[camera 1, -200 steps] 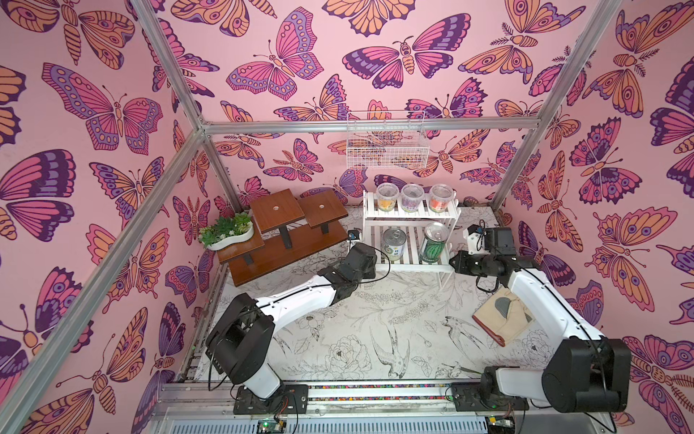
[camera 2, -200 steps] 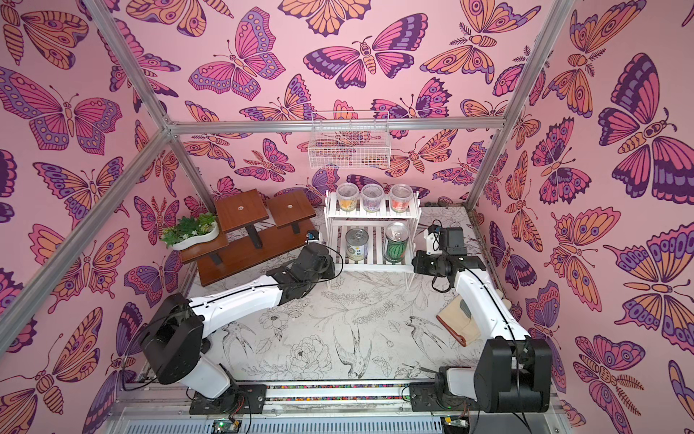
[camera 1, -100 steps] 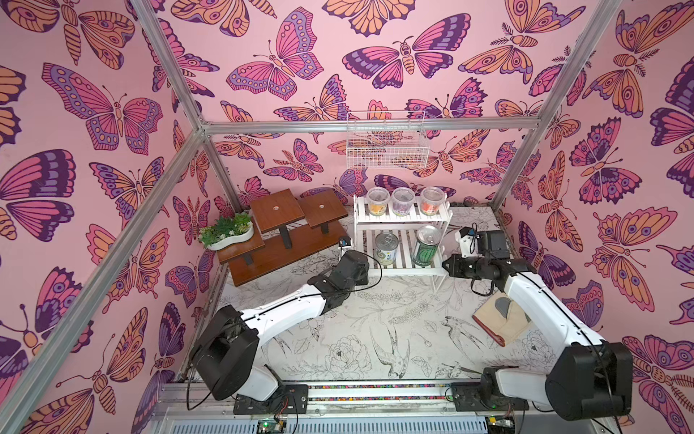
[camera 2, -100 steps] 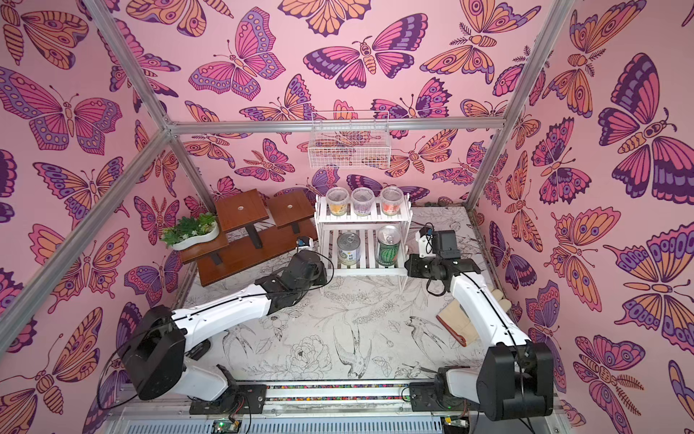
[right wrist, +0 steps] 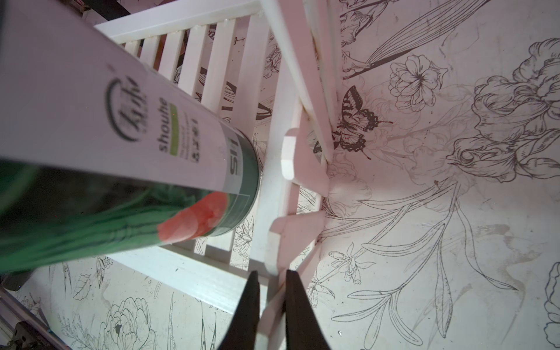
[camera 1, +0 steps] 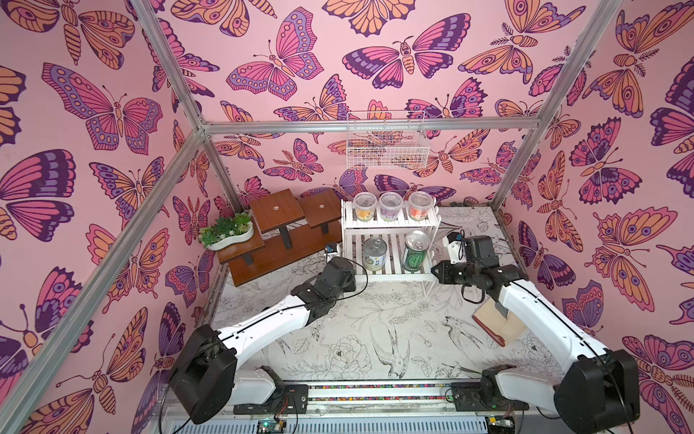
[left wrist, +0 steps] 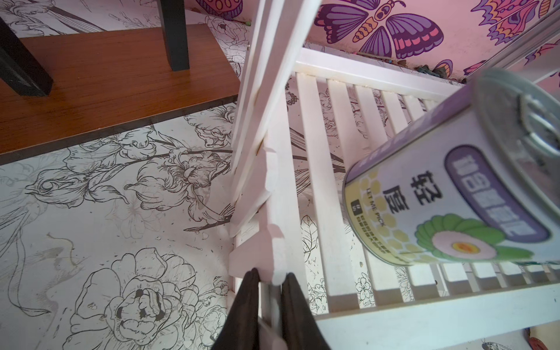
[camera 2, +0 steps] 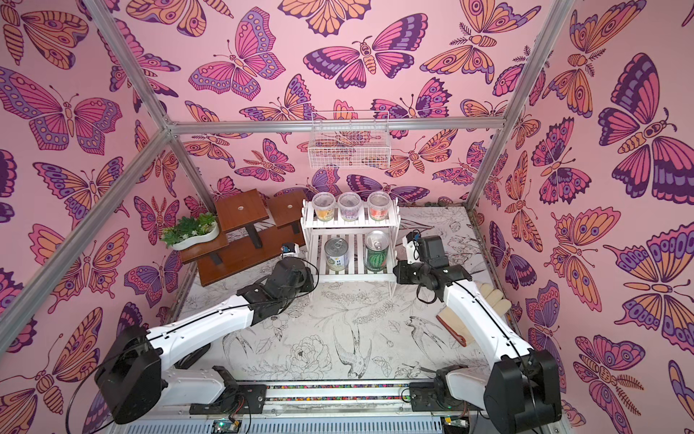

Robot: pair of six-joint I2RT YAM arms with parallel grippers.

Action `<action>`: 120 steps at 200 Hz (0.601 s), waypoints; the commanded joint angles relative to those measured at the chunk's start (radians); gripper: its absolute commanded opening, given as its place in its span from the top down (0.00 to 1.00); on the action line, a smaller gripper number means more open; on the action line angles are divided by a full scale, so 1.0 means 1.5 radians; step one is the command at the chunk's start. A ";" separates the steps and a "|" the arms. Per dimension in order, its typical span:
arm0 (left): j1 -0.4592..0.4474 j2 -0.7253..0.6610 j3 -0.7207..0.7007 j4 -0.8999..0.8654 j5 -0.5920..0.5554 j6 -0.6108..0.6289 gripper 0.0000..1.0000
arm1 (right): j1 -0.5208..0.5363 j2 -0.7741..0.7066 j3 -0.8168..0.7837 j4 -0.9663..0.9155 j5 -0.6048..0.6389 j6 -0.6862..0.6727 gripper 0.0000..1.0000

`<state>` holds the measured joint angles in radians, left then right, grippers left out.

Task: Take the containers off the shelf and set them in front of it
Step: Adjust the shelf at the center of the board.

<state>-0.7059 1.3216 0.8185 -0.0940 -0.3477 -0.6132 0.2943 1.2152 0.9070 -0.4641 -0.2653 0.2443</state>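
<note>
The white slatted shelf (camera 1: 392, 279) (camera 2: 351, 279) stands at the back middle of the table. On its upper tier are three clear tubs in a row: yellow (camera 1: 365, 206), purple (camera 1: 390, 206) and orange (camera 1: 420, 204). Its lower tier holds a pale-labelled can (camera 1: 374, 254) (left wrist: 454, 188) and a green-striped can (camera 1: 416, 251) (right wrist: 121, 145). My left gripper (camera 1: 356, 277) (left wrist: 269, 274) is shut on the shelf's left side panel. On the right side panel my right gripper (camera 1: 432, 269) (right wrist: 270, 272) is shut too. I cannot tell whether the shelf's feet touch the table.
A brown stepped stand (camera 1: 285, 240) sits just left of the shelf, with a white planter of succulents (camera 1: 227, 235) on it. A white wire basket (camera 1: 386, 144) hangs on the back wall. A beige mitt (camera 1: 495, 325) lies under my right forearm.
Both arms have shifted the shelf, with all containers on it, leftward and slightly toward the front. Both grippers stay shut on its sides.
</note>
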 commanded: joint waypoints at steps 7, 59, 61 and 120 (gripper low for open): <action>0.049 -0.010 -0.039 -0.166 -0.122 0.036 0.96 | -0.014 -0.027 -0.017 -0.083 0.053 -0.003 1.00; 0.049 -0.053 -0.051 -0.174 -0.120 0.029 0.94 | -0.013 -0.043 -0.010 -0.102 0.064 -0.005 1.00; 0.049 -0.053 -0.052 -0.174 -0.121 0.029 0.93 | -0.014 -0.043 -0.010 -0.102 0.065 -0.005 1.00; 0.048 -0.042 -0.043 -0.174 -0.123 0.037 0.73 | -0.013 -0.042 -0.014 -0.095 0.072 -0.004 0.92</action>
<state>-0.7059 1.2602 0.7883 -0.1429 -0.3176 -0.6041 0.3168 1.1786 0.8963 -0.5083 -0.2581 0.2546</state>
